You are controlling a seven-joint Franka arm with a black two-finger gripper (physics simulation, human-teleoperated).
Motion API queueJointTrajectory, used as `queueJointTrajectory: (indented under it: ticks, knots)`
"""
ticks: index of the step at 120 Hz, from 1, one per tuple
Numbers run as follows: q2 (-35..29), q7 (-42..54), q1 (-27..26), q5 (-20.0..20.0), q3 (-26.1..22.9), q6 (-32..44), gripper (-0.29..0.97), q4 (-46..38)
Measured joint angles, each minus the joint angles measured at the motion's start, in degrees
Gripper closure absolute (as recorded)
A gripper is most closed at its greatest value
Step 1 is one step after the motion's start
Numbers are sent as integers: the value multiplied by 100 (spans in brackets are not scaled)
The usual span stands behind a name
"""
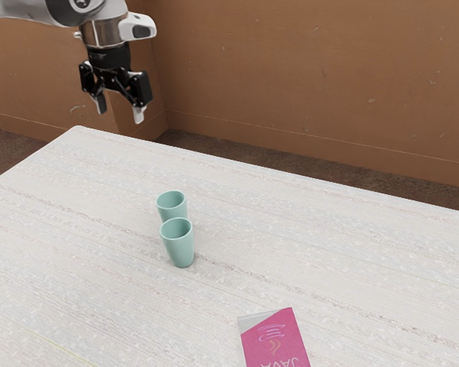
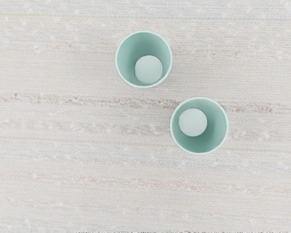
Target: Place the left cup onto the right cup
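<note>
At far left, the pincer (image 1: 120, 112) hangs high above the bench (image 1: 76, 252), fingers spread wide, holding nothing. At centre, the far cup (image 1: 172, 205) and the near cup (image 1: 176, 241) stand upright, close together but apart. At right, by the near edge, lies a pink packet (image 1: 274, 340).

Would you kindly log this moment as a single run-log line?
gripper: open, empty, high over table | near cup: upright | far cup: upright, apart from it | stacking: not started
</note>
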Motion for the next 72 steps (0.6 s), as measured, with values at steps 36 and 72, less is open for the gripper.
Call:
queueJointTrajectory:
  ticks: [36,72]
  knots:
    - [710,278,210,143,13,-94,0,940]
    - [2552,490,467,270,-20,-335,0,2884]
